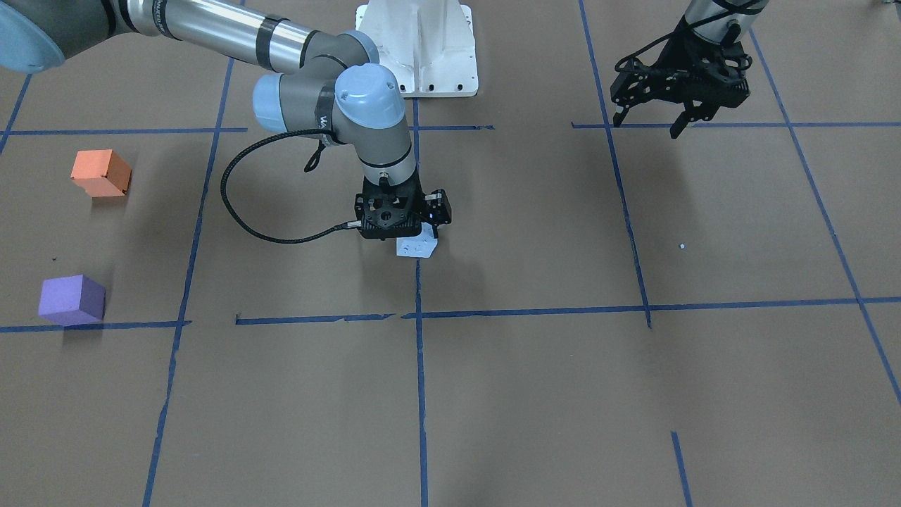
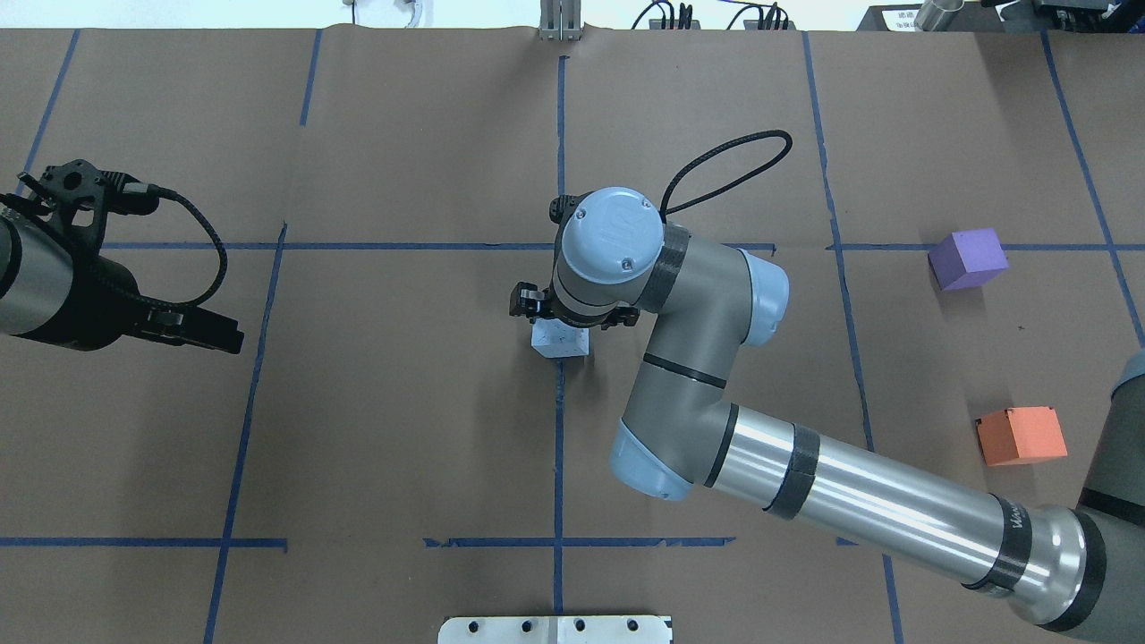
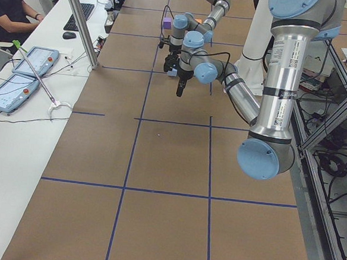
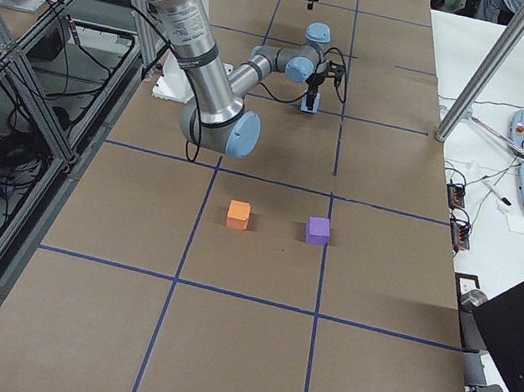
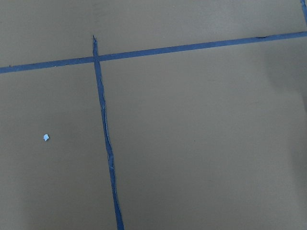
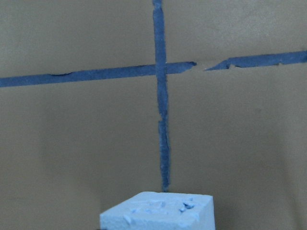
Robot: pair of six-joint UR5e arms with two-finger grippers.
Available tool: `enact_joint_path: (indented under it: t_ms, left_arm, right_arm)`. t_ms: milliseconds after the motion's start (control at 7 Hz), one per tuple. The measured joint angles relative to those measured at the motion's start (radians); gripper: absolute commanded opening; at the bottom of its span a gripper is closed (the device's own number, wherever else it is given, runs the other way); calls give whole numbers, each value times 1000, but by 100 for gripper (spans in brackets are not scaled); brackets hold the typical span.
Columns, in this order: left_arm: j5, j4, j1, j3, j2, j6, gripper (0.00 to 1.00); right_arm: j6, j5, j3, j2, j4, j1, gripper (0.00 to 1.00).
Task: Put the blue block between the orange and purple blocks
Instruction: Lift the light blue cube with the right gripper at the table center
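The pale blue block [image 1: 417, 247] sits at the middle of the table on a blue tape line, directly under my right gripper [image 1: 407, 236]. The gripper's body hides its fingers, so I cannot tell whether it is open or shut on the block. The right wrist view shows the block's pitted top [image 6: 158, 211]. The orange block [image 1: 101, 172] and the purple block [image 1: 71, 299] stand apart on the robot's right side, with a bare gap between them. My left gripper [image 1: 651, 120] is open and empty, hovering over the robot's left side.
The robot's white base plate [image 1: 422, 49] is at the robot's edge of the table. Blue tape lines [image 1: 420, 394] form a grid on the brown paper. A small white speck [image 1: 681, 246] lies below the left gripper's area.
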Motion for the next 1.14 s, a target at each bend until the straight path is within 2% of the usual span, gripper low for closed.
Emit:
enact_joint_path:
  t_ms: [143, 286, 429, 571, 857, 1143]
  left_arm:
    - [0, 0, 0, -2, 0, 0, 100]
    - [0, 0, 0, -4, 1, -1, 100]
    - [0, 0, 0, -6, 1, -2, 100]
    - [0, 1, 0, -8, 2, -3, 100]
    - [0, 1, -1, -11, 2, -6, 100]
    - [0, 2, 0, -10, 3, -6, 100]
  right_arm:
    - [0, 0, -22, 8, 13, -3, 74]
    - [1, 0, -38, 11, 23, -5, 41]
    - [7, 0, -46, 12, 29, -6, 20]
    - [17, 0, -49, 13, 31, -6, 7]
    - [27, 2, -38, 12, 34, -6, 4]
    - [19, 16, 61, -55, 25, 23, 4]
